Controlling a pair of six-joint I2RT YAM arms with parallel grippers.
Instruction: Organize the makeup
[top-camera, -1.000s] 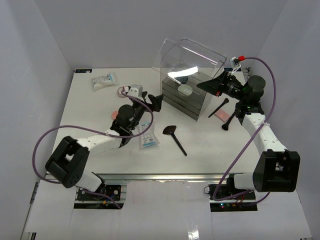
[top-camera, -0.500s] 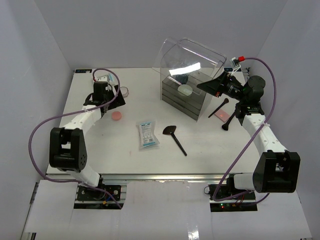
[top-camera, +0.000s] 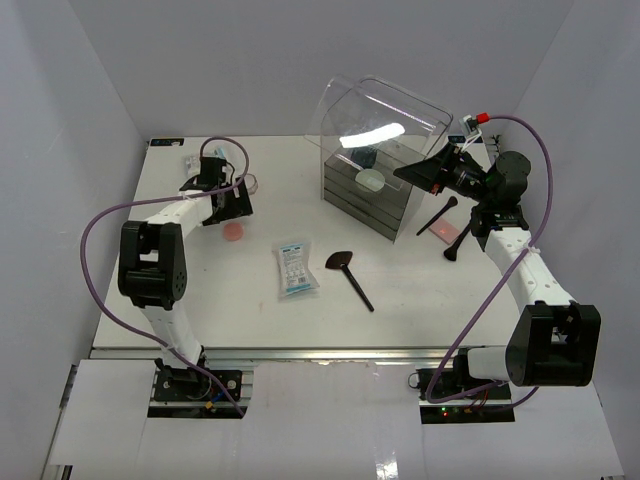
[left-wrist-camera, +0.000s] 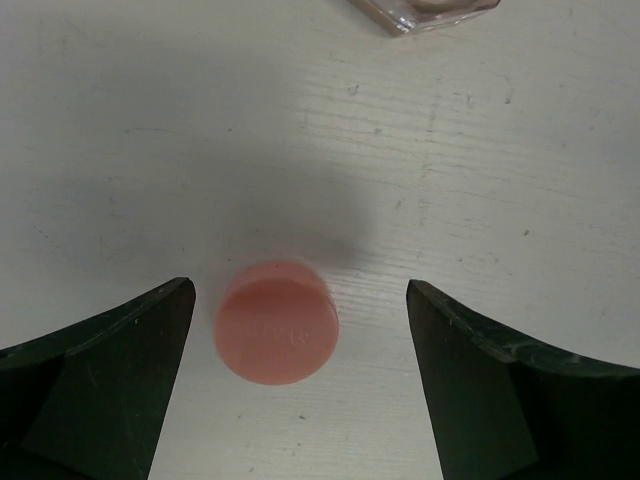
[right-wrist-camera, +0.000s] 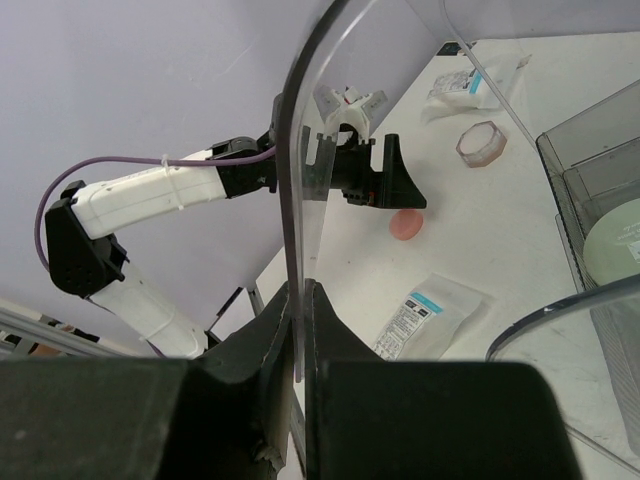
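Makeup lies spread over the white table (top-camera: 200, 300). Left gripper (left-wrist-camera: 300, 290) hangs over the upper left of the table with its fingers spread as wide as they go, gripping nothing. A round pink compact (left-wrist-camera: 277, 322) sits on the table between them, nearer the finger at the frame's left in the wrist view and touching neither. A clear jar (top-camera: 248, 183) stands just beyond it. A white-and-blue packet (top-camera: 193, 162) lies at the far left corner, partly behind the arm. A second packet (top-camera: 296, 268) lies near mid-table, with a flat-headed brush (top-camera: 350, 278) just to its right.

Right gripper (right-wrist-camera: 302, 300) is closed tight on the edge of the clear lid (right-wrist-camera: 288, 200) of the box (top-camera: 365, 205), holding it tilted up and open at the upper right. A pale round compact (top-camera: 372, 180) rests in the box's top tray. Right of the box, a slim brush (top-camera: 438, 214) and a pink palette (top-camera: 443, 233) lie close together beside the right arm.
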